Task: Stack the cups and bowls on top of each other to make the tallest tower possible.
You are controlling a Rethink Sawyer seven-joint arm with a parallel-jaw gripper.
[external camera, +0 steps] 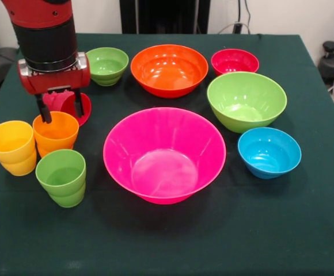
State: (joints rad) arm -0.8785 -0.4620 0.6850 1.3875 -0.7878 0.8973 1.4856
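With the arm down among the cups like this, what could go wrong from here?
1. The gripper straddles the red cup, with the orange cup close beside it; a lift or swing could knock the orange one over.
2. The yellow cup and green cup crowd the same corner, so one bump may topple several.
3. Nothing is stacked yet; the pink bowl sits empty.

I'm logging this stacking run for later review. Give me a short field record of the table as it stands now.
gripper: gripper open, its fingers down around the red cup
cups: orange cup, yellow cup, green cup, upright beside it
centre: pink bowl, empty
other bowls: orange bowl, large green bowl, small green bowl, red bowl, blue bowl
stacked: nothing yet
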